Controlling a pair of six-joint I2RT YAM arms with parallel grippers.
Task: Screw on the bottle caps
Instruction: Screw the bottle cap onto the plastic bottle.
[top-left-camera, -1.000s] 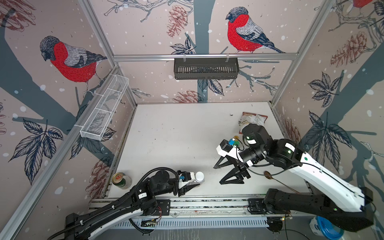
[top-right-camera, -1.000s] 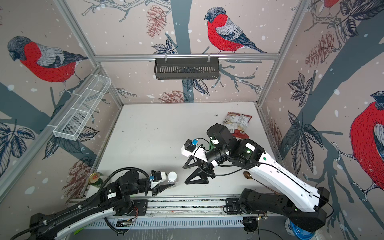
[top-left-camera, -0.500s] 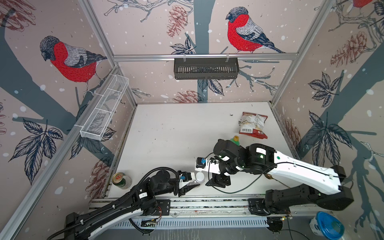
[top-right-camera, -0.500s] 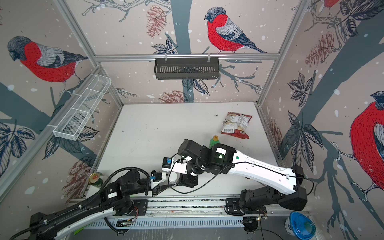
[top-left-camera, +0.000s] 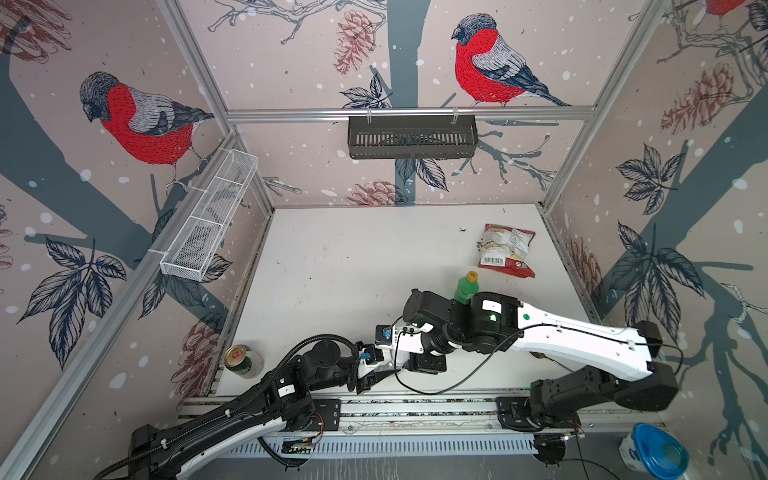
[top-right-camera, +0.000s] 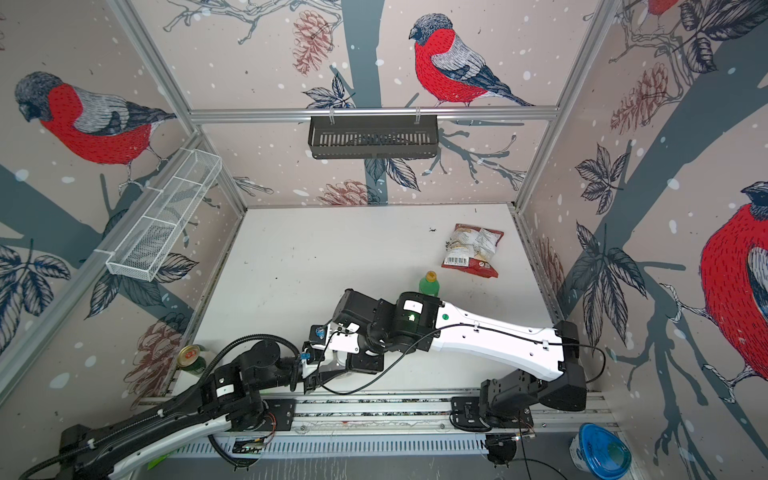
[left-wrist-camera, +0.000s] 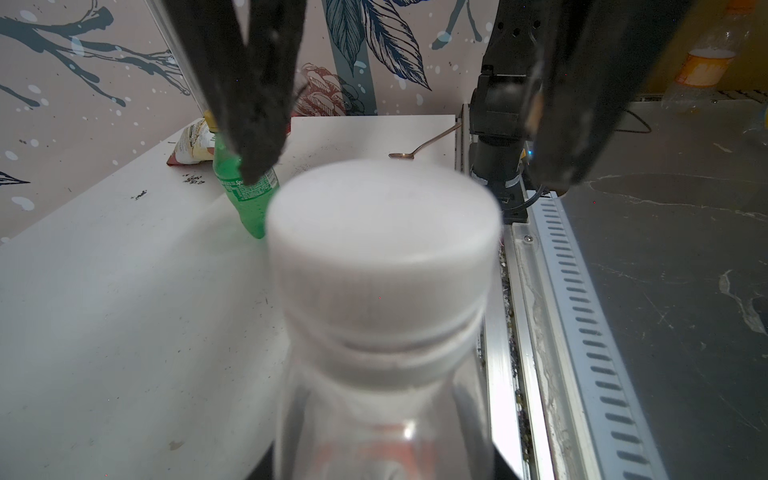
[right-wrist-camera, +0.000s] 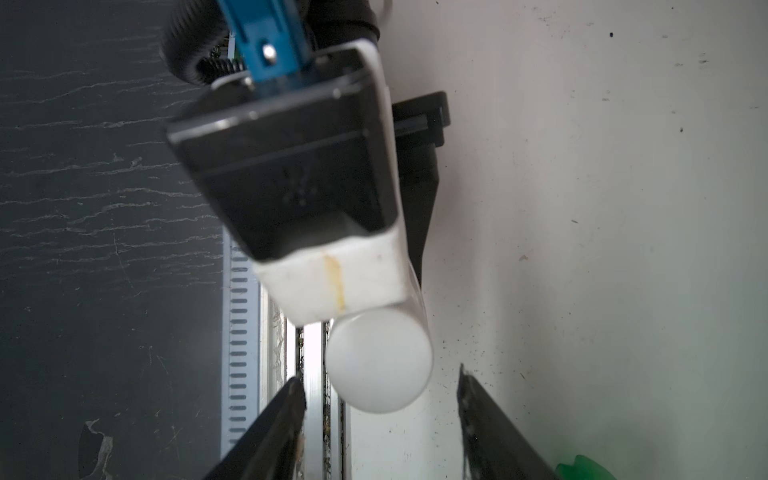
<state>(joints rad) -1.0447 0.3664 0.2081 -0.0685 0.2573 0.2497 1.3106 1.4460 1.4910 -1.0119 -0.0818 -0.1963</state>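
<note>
Here the clear bottle (left-wrist-camera: 382, 415) stands upright at the front edge of the desk (top-left-camera: 353, 257), and the left tool (top-right-camera: 328, 370) is clamped on its body, just under the shoulder. The white cap (left-wrist-camera: 382, 232) sits on the neck of that bottle. How far it is threaded down cannot be told.

The right tool (right-wrist-camera: 378, 380) hangs directly over the clear bottle, pointing down at the cap. Its jaws stand spread, one finger on either side of the cap. The right wrist view shows a gap between each finger and the cap's rim, so nothing is grasped there.

Behind the clear bottle, farther in on the desk and to the robot's right, the green bottle (top-left-camera: 465, 289) stands upright, partly hidden by the right arm. The orange-yellow cap (top-left-camera: 472, 276) sits on top of it.

Beyond it, well apart from the clear bottle, a snack bag (top-left-camera: 507, 249) lies flat. A drink can (top-left-camera: 241, 361) stands to the left of the clear bottle, at the desk's corner. To the bottle's right, a spoon (left-wrist-camera: 424, 145) lies near the front edge.
</note>
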